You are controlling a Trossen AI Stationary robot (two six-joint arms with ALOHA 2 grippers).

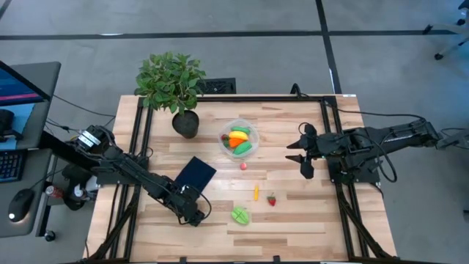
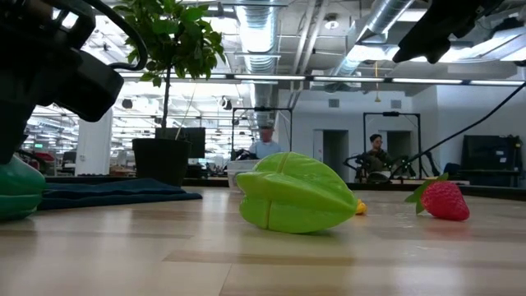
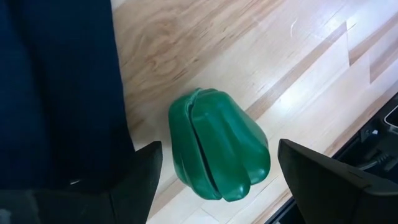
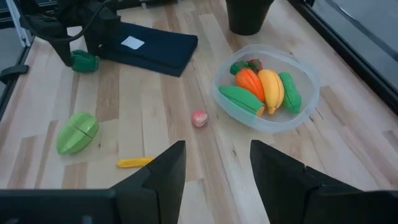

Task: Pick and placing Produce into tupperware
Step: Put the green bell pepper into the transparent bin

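- the left gripper [image 3: 214, 180] sits low at the near-left part of the wooden table [image 1: 293, 220], just beside the dark flat rectangle with a white label [image 1: 196, 174]; its fingers are spread wide with nothing between them yet, one either side of a dark green ribbed plastic toy pepper [image 3: 217, 144] lying on its side on the wood
- that pepper looks hollow, light and rigid, with a glossy skin; i judge it slippery and likely to skid or roll if only one finger touches first; the lobed middle, across the ribs, offers the surest hold, since the tapered end would squeeze out
- the right gripper [image 4: 217, 165] hangs over the right side of the table, fingers parted and empty, waiting
- the small round clear plastic tupperware [image 1: 253, 147] stands near the potted leafy plant [image 1: 172, 81], well apart from the pepper; it already holds an orange carrot [image 4: 249, 81], a yellow banana [image 4: 272, 89] and green oblong pieces
- loose on the table: a light green star-ribbed fruit [image 1: 240, 215], a red strawberry [image 1: 272, 199], a thin yellow-orange piece [image 1: 256, 193] and a small pink round piece [image 1: 243, 166]; all seem light, hard plastic, so gentle closing force should do; the thin piece lies flat and would be hardest to get fingers under
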